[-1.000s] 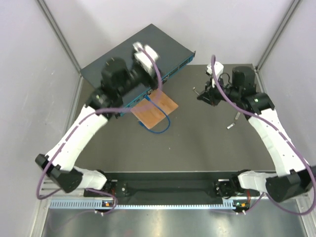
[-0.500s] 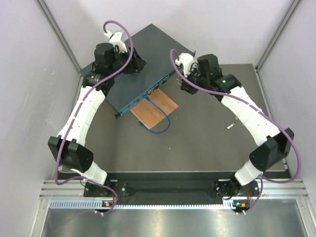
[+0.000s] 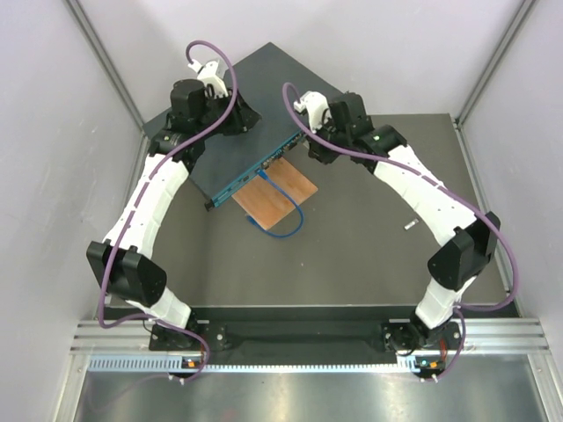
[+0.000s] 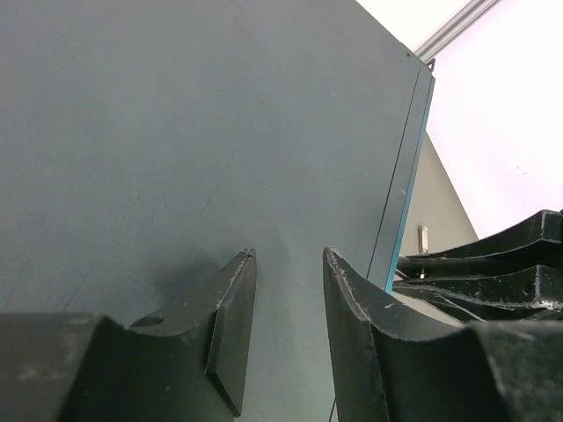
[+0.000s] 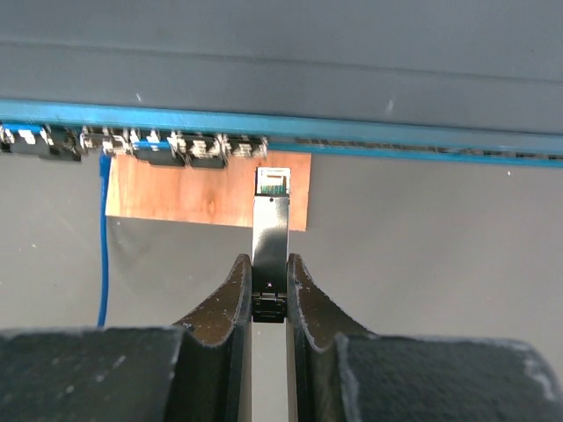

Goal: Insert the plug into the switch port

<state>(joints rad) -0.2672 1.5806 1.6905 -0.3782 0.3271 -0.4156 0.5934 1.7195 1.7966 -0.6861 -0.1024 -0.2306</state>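
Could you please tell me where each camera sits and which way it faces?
Top external: above and behind the bases, looking down at the table; left arm and right arm show whole.
Left wrist: looks past the open left gripper across the switch top.
Right wrist: looks past the right gripper, shut on the plug, toward the ports.
Shared: all three show the switch.

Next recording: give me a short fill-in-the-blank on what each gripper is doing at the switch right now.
The right gripper is shut on the ____, which is not yet inserted in the switch. A ____ cable leads away from the switch. The left gripper is over the switch's flat ____ face, holding nothing.
Missing words: plug; blue; top.
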